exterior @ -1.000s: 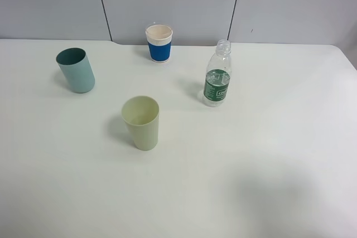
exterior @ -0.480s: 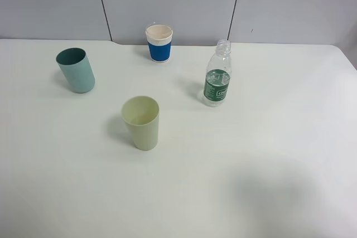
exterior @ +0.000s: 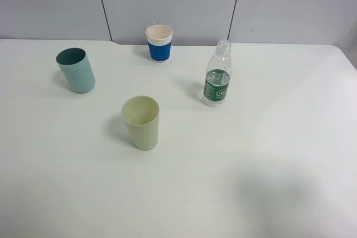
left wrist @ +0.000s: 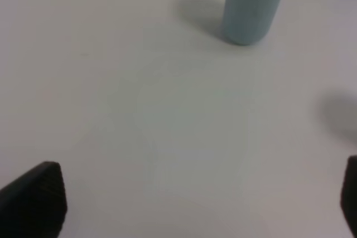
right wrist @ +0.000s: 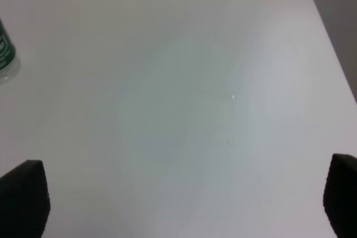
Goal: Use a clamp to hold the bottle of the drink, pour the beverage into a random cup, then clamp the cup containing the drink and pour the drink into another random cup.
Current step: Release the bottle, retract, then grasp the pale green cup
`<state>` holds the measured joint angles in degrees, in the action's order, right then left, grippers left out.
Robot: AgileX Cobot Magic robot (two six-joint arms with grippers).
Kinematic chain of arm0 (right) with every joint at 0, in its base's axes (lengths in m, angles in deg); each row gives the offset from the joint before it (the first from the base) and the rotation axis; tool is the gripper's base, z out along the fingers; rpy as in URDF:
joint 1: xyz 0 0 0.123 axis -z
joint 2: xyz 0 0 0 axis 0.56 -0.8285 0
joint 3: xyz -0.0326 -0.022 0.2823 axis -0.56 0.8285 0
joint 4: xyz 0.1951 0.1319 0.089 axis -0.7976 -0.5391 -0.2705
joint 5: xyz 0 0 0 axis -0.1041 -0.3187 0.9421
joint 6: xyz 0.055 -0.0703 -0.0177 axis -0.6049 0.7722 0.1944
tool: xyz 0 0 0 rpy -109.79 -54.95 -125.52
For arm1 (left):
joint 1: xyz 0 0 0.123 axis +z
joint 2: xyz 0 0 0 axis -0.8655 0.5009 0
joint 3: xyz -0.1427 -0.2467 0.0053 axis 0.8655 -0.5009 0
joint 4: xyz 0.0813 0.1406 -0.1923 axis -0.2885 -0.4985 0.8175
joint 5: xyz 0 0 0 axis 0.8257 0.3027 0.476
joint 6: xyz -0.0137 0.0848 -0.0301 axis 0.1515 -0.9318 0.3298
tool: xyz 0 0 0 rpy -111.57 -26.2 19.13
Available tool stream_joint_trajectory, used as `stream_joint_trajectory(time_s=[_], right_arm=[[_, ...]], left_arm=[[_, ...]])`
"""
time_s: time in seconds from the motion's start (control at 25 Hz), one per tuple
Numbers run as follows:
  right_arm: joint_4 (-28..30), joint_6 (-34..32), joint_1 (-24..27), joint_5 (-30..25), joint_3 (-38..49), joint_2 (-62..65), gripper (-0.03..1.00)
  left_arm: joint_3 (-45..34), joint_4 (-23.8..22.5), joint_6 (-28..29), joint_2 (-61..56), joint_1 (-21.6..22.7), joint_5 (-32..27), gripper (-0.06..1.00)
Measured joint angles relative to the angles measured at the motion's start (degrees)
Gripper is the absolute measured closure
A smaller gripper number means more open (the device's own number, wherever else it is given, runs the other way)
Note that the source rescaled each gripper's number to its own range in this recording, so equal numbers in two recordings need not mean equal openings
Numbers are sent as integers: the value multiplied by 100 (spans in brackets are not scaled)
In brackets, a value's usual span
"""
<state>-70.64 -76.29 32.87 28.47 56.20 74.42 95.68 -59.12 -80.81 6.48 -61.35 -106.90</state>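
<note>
The bottle of the drink [exterior: 217, 76] stands uncapped at the table's right middle, clear with a green label; only its edge [right wrist: 5, 59] enters the right wrist view. The pale yellow-green cup [exterior: 141, 122] stands upright in the middle front, and I cannot see liquid in it. At the left stands the teal cup [exterior: 76, 70], also in the left wrist view [left wrist: 252, 6]. Neither clamp appears in the exterior view. My left gripper [left wrist: 192, 204] and right gripper [right wrist: 183, 199] are open over bare table, each far from its nearest object.
A white paper cup with a blue sleeve [exterior: 159, 43] stands at the back near the wall. The white table [exterior: 268, 137] ends at its right edge [right wrist: 329, 37]. A soft shadow lies on the front right of the table.
</note>
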Motion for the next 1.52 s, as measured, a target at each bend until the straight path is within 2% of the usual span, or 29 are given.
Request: stream_joint_trajectory(time_s=[0.08,0.2,1.52], right_arm=[[0,-4,274,0,0,0,-3],[0,-4,426,0,0,0,-3],[0,-43,427,0,0,0,-3]], left_arm=[[0,0,0,0,0,0,-6],[0,0,0,0,0,0,-6],[0,0,0,0,0,0,-6]])
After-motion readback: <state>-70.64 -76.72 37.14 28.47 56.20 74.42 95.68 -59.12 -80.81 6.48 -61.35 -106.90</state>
